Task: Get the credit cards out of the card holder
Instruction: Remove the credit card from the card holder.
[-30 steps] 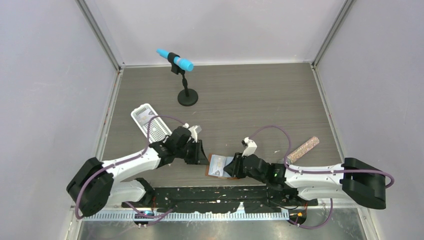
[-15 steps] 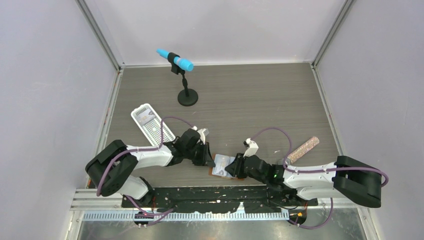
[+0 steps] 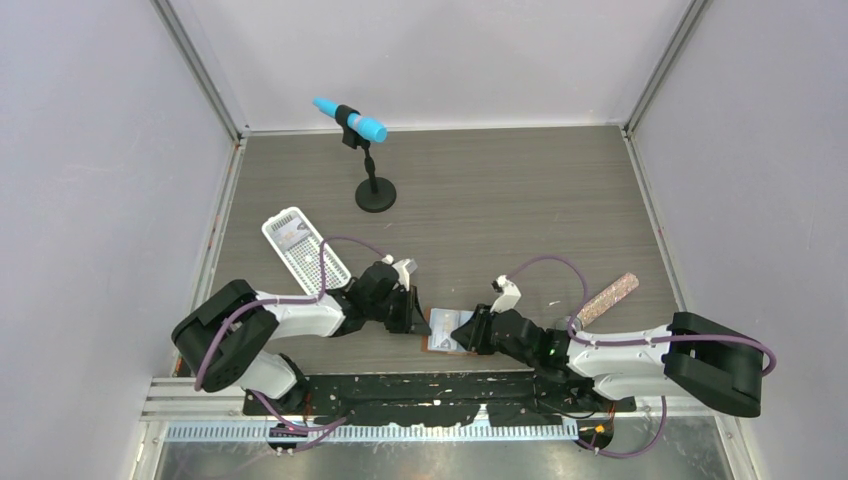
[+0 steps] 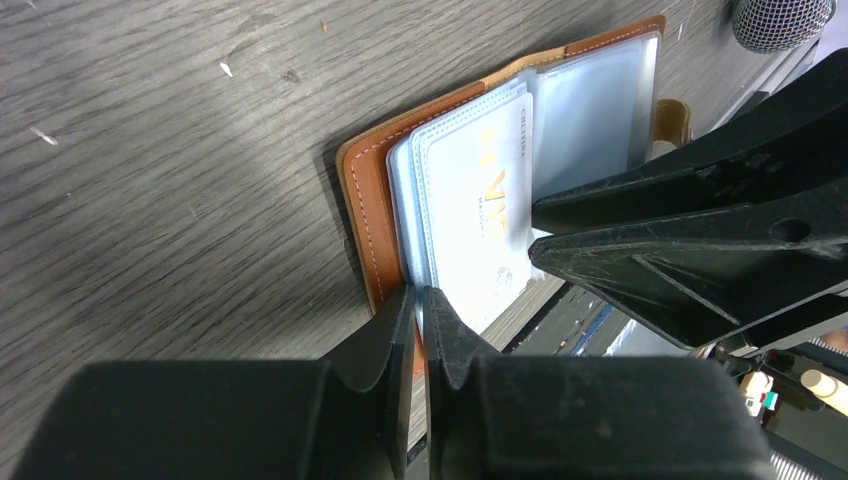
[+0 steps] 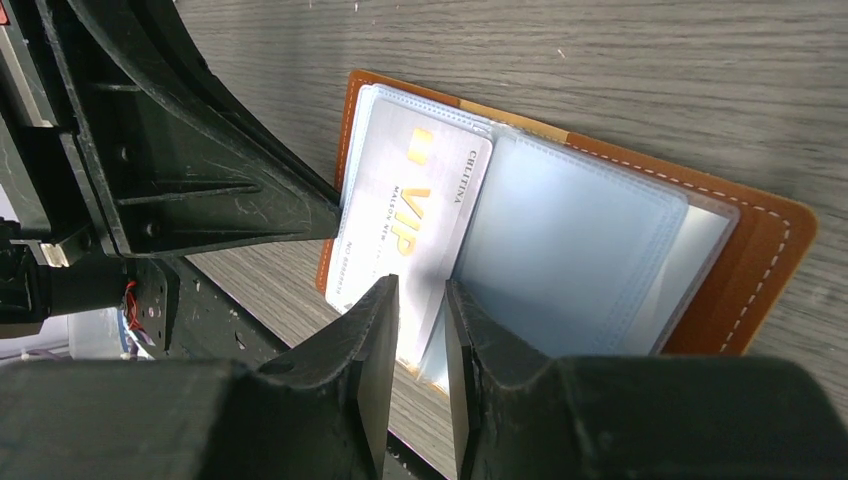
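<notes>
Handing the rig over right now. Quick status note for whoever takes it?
Left gripper: jaws all but closed, tips at the card holder leather edge.
Right gripper: jaws narrowly apart over the VIP credit card; grip unclear.
Holder lies open between the arms; that card pokes past its edge, not free.
Done: holder opened. Left: pull it and any others out.

Grey wood-grain table [image 3: 480, 190], black microphone stand [image 3: 375, 199] with blue mic slightly left of centre, white perforated tray [image 3: 320, 262] left, glittery pinkish stick [image 3: 607, 298] right, open tan card holder [image 3: 445, 332] near edge, centre.
</notes>
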